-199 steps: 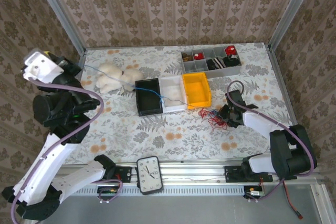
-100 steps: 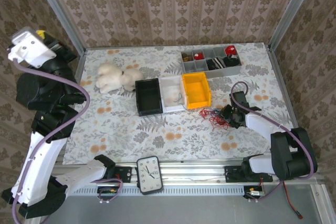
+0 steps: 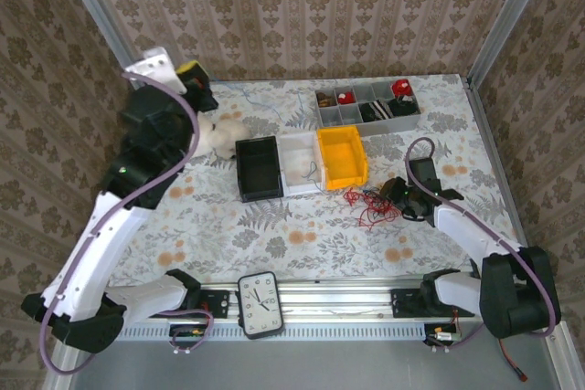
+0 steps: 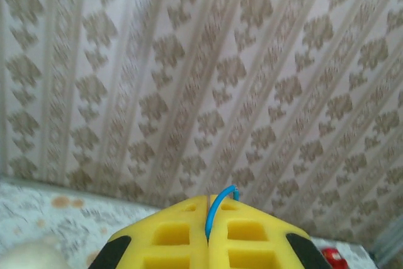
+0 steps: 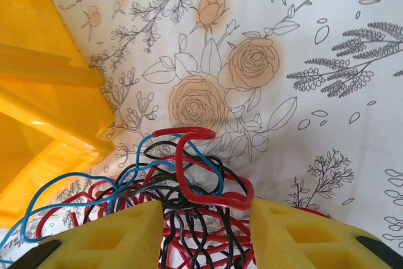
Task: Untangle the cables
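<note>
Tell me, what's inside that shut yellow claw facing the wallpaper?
A thin blue cable is pinched in the shut left gripper; a short loop pokes out at the tip. Where the cable runs below that is hidden inside the gripper.

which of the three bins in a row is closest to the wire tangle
The yellow plastic bin, rightmost of the row: the tangle of red, blue and black wires lies by its near corner; the white bin and black bin sit farther left.

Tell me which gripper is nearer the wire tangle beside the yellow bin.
Right. The right gripper straddles the tangle; the left gripper is high up, far off near the back wall, pinching a blue wire.
</note>
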Motion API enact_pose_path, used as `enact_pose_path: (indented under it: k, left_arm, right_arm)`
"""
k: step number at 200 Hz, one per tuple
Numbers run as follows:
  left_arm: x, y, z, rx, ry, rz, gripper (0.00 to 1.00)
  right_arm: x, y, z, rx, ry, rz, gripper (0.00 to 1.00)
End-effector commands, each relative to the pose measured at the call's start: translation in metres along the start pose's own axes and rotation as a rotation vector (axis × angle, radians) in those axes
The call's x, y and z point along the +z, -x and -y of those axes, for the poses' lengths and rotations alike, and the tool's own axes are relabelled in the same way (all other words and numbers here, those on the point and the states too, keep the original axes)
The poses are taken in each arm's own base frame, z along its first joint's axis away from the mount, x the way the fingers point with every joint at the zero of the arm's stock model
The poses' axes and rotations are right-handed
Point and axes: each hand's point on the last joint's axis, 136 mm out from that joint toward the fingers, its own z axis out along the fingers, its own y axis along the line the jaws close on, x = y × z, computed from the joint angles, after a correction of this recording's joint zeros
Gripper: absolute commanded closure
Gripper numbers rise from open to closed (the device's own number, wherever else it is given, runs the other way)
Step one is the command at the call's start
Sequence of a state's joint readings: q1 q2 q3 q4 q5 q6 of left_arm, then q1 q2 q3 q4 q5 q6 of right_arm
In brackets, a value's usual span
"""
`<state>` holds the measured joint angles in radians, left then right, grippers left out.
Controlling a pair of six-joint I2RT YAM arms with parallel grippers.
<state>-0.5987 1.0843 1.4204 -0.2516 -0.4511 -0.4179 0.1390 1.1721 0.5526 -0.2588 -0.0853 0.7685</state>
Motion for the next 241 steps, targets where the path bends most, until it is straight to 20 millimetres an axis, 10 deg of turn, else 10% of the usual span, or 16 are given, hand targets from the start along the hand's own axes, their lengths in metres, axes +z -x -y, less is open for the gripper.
enact_pose_path:
  k: [1,241]
  left_arm:
    - [0.016,-0.027,0.005,-0.105,-0.030,-0.026,1.00]
    - [0.054,-0.254,-0.052,0.001,0.199,-0.512,1.00]
  right_arm:
    - [-0.008,0.005,0.002,-0.040,-0.019,0.018,0.58]
    - [-0.011,0.003,0.007,-0.050,-0.031,0.024,0.58]
